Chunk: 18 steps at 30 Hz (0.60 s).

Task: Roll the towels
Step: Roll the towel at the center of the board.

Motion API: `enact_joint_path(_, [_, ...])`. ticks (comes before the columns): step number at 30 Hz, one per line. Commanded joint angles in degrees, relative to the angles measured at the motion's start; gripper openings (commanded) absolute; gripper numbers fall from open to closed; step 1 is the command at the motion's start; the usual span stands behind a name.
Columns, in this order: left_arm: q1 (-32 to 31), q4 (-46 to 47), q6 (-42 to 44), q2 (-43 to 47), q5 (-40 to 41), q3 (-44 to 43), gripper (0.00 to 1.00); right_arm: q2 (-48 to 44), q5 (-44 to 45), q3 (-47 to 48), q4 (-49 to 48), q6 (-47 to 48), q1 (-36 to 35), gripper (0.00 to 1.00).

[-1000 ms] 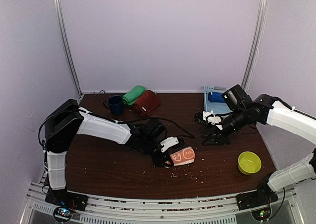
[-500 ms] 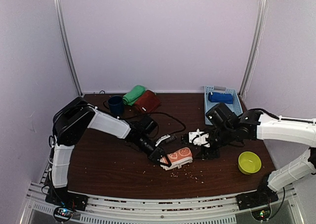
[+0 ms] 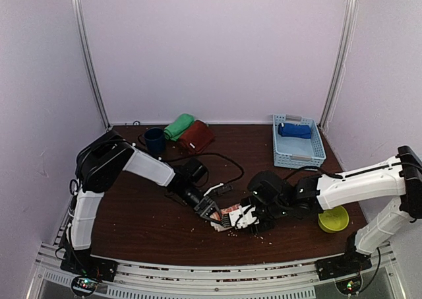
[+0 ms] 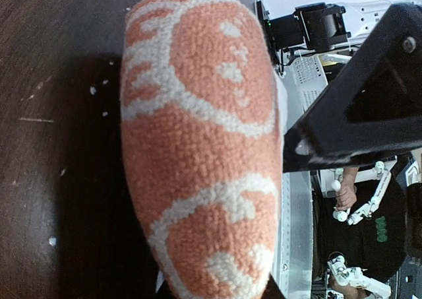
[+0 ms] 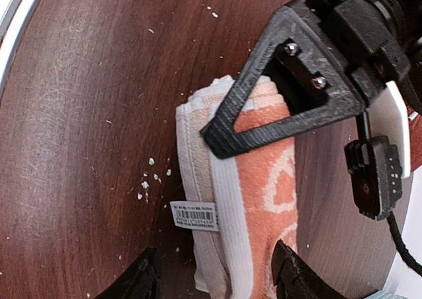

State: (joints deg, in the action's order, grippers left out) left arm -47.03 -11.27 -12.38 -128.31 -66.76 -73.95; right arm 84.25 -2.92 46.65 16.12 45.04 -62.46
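The orange towel [image 3: 231,214] with white bunny shapes lies near the front of the counter [image 3: 132,213], about in the middle, bunched into a fat roll. The left tool [image 3: 215,213] is pinching it, with a black finger on each side. The right tool [image 5: 217,282] is at the other end of the roll. Its fingers are spread, one on each side of the towel's end, and I think they are not squeezing it yet. So this towel looks nearly rolled, but it may need a last tuck. At the back of the counter a green towel [image 3: 179,126] lies as a neat roll beside a blue mug [image 3: 155,140]. A dark red towel [image 3: 196,136] next to it looks bundled up, though I cannot tell how neatly. A blue towel [image 3: 295,131] sits in the pale basket [image 3: 298,159] at the back right and looks rolled too. So most of the job seems done. Only the top view shows those other towels and both arms. The right wrist view shows the orange towel's white edge, its layers and a small tag [image 5: 194,215] with bars, all too small to see from the top. The left wrist view shows mostly fuzzy orange cloth up close and one black finger.
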Motion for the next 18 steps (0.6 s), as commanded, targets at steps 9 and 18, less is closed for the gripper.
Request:
enact_joint_path(9, [1.49,-5.4,-0.5,-5.65,-1.15,0.84,0.12,8.54,6.53,-2.73,-11.9,4.46,-1.94,0.58])
enact_joint_path(18, [1.84,-5.22,-0.53,-6.07,-5.91,1.22,0.12,7.5,12.45,-5.68,-17.92,7.48,-2.79,0.58])
